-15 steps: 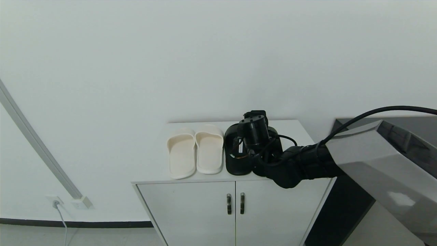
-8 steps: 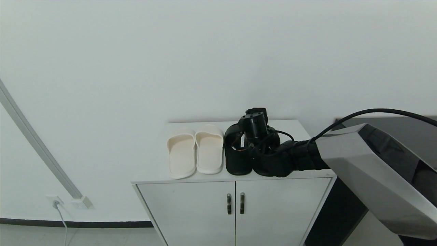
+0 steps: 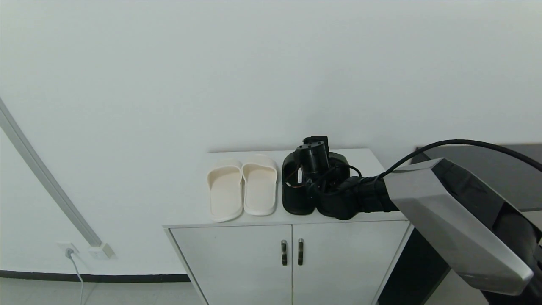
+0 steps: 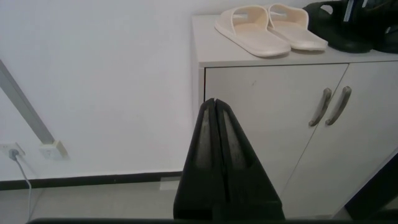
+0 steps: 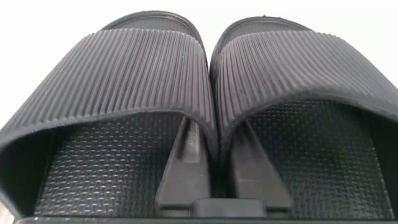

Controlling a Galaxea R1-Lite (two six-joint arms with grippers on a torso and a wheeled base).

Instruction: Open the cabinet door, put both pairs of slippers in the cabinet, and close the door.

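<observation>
The black slippers (image 3: pixel 295 199) stood side by side on top of the white cabinet (image 3: pixel 237 262), on its right half, heels toward the front edge and toes toward the wall. They were matte black slides with broad straps ribbed in fine lengthwise ridges and footbeds covered in a small pebbled texture; their inner sides touched. The right gripper (image 5: pixel 216 124) reached in from the heel end with one finger (image 5: pixel 186 162) inside each slipper, and the two adjoining strap edges and side walls were pinched between the fingers. Just to the left of the black pair lay the cream slippers (image 3: pixel 241 190), smooth and pale, with plain rounded straps, also side by side and touching each other, a narrow gap parting them from the black ones. Both cabinet doors were closed, and the two slim vertical handles (image 3: pixel 291 252) sat close together at the middle seam. The left gripper (image 4: pixel 215 104) hung low, off the cabinet's left front corner, with its dark fingers pressed together and nothing between them.
</observation>
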